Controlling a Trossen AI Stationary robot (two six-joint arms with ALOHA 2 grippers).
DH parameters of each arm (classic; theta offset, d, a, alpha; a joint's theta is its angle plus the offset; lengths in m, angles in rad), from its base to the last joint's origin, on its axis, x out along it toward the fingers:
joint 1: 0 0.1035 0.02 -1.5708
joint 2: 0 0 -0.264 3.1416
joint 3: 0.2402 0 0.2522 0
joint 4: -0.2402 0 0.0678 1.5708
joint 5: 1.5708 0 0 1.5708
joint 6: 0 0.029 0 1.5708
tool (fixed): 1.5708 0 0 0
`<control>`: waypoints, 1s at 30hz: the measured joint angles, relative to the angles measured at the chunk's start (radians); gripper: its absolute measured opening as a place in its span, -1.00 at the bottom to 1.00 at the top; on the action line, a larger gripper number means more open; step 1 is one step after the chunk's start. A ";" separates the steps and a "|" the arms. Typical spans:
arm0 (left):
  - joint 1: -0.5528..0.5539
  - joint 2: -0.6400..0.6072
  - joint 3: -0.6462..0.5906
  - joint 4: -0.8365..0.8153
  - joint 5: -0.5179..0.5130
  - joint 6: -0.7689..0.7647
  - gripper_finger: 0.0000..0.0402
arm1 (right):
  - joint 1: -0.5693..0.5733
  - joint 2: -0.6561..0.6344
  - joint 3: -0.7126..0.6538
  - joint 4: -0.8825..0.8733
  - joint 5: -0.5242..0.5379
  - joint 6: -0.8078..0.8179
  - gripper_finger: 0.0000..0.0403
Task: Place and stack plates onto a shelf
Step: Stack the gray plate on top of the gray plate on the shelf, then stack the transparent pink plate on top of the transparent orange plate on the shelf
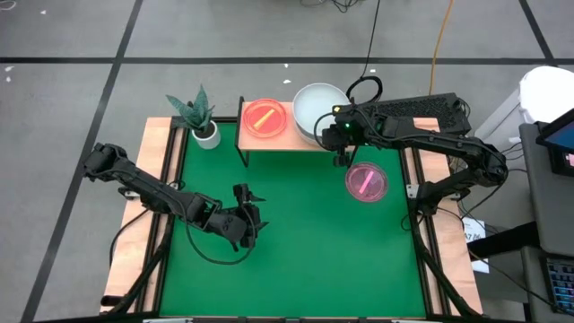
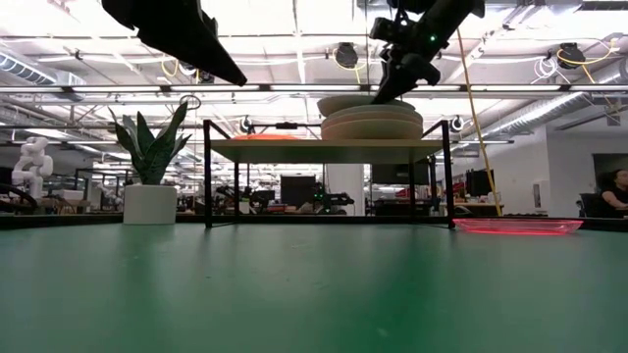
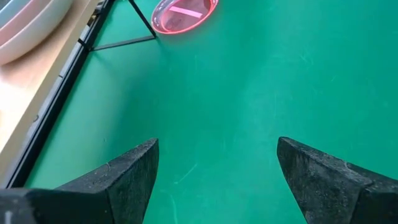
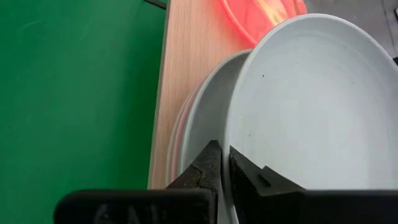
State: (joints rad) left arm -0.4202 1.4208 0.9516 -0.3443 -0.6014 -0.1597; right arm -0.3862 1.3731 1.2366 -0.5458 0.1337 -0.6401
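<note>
**Desk:** What is at centre frame in the high view?

**Photographer:** The right tool (image 1: 339,135) sits at the upper middle, over the right end of the shelf (image 1: 285,141), its fingers pinched nearly shut on the rim of a white plate (image 4: 311,99). That plate rests, slightly tilted, on a stack of larger plates (image 2: 371,120) on the shelf's wooden top. In the right wrist view the thin rim passes between the two dark fingers.

**Desk:** And the other plates?

**Photographer:** One translucent pink plate (image 1: 265,118) with a stripe lies on the shelf's left half, beside the stack. A second pink plate (image 1: 366,181) lies on the green tabletop (image 1: 296,233) right of centre, just below the shelf.

**Desk:** The left arm?

**Photographer:** Its left tool (image 1: 248,215) hovers well above the mat in the lower left of centre, fingers spread wide, holding nothing.

**Desk:** How would these handle?

**Photographer:** They look rigid, light and smooth, so likely slippery. The raised rim seems the only real purchase, and a shallow pinch there could let a plate swing or slide. The pink plate on the mat lies flat, so a finger would probably need to get under its edge.
</note>
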 joint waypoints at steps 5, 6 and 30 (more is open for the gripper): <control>0.000 0.000 0.000 0.000 0.000 -0.004 0.63 | 0.000 0.000 0.000 -0.012 0.027 0.022 -0.82; 0.000 0.000 0.000 0.000 0.000 -0.006 0.63 | 0.000 0.000 0.000 -0.012 0.027 0.022 -0.79; -0.004 0.000 0.000 -0.039 0.003 -0.046 0.63 | 0.094 -0.124 0.000 -0.047 0.106 0.155 -0.62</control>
State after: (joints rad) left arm -0.4238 1.4208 0.9512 -0.3837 -0.5987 -0.2057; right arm -0.2922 1.2489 1.2366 -0.5926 0.2398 -0.4853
